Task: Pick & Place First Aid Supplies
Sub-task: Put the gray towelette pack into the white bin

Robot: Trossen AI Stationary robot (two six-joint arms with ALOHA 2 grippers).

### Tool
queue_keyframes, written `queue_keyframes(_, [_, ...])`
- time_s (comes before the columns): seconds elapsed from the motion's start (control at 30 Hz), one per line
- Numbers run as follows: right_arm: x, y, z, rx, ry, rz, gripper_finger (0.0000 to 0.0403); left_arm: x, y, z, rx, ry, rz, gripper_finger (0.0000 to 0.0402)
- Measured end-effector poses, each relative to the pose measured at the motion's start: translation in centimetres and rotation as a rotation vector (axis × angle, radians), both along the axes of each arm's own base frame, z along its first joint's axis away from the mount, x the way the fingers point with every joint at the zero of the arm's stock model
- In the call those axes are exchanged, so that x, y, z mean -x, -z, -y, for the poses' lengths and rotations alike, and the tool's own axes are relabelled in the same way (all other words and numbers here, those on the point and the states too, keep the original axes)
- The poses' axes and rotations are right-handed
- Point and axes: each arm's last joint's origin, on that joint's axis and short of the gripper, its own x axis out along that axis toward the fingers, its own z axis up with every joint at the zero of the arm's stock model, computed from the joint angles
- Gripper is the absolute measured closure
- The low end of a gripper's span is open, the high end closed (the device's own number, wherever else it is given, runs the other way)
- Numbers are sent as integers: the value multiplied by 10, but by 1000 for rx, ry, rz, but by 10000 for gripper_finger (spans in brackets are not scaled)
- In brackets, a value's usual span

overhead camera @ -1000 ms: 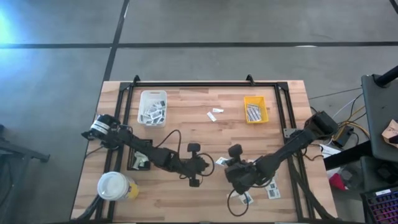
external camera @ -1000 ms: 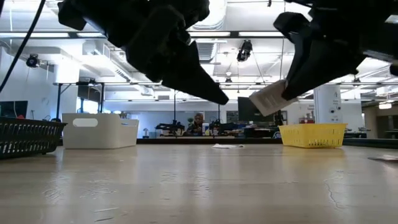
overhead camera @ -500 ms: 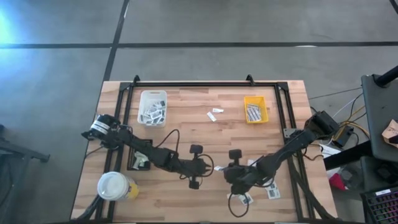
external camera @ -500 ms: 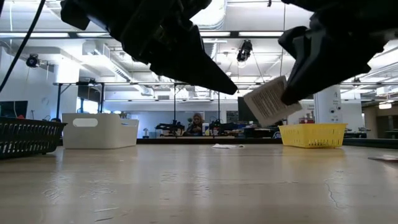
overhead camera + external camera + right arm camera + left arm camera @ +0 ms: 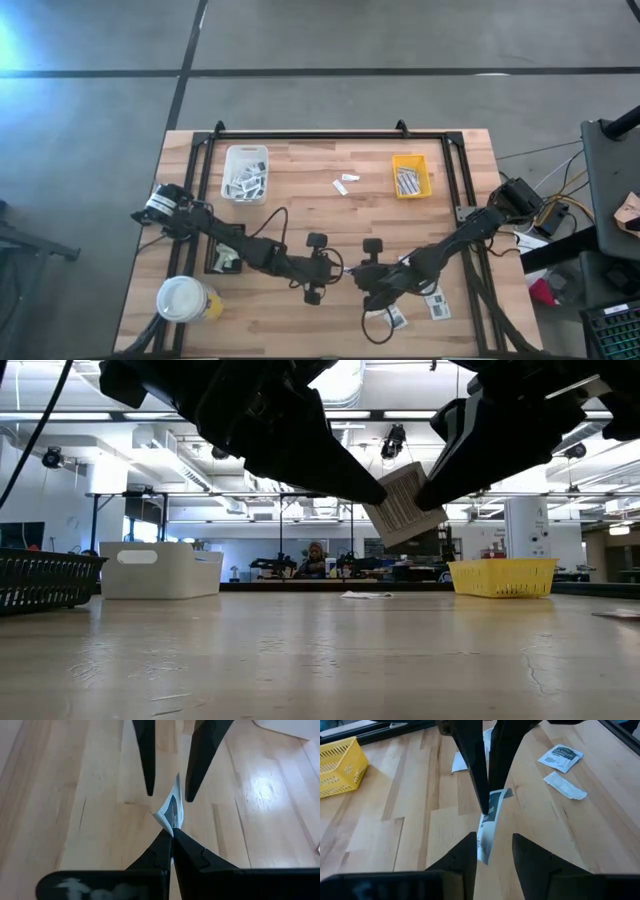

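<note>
A small white packet with a dark printed patch (image 5: 172,810) hangs in the air over the middle of the table (image 5: 300,200), near its front. My right gripper (image 5: 356,272) is shut on it, coming from the table's right. My left gripper (image 5: 338,268) faces it from the left, open. In the left wrist view the packet's free end (image 5: 484,842) reaches in between my left gripper's (image 5: 493,836) two fingers. The low view shows the packet (image 5: 402,508) tilted, high above the tabletop. My right gripper pinches one end of the packet (image 5: 170,822) between its two fingertips, slanting down from the table's right. The packet is lifted clear, stands on edge and sticks out past the fingertips toward my left gripper. My left gripper: whether a finger (image 5: 470,851) touches the packet's free end I cannot tell.
A white bin (image 5: 245,172) and a yellow basket (image 5: 410,175) stand at the far side, with loose pieces (image 5: 345,184) between them. A black tray (image 5: 222,258) and a white-lidded cup (image 5: 185,298) sit near left. More packets (image 5: 435,304) lie near right.
My right gripper has gone toward the table's left, up to my left gripper, and has rolled. The packet has swung with it from leaning low to standing steeper, its free end now at my left gripper's fingers.
</note>
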Motion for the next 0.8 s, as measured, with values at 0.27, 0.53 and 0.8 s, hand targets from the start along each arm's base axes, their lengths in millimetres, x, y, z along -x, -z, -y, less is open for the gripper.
queue_keyframes(0.27, [0,0,0,0,-5,-2,394,0,0,0,8,-5,0,347])
queue_keyframes(0.53, [0,0,0,11,-15,-5,372,0,0,-2,26,-29,1,398])
queue_keyframes(0.8, [6,-4,3,32,-5,-53,312,4,7,-7,64,-182,-58,401])
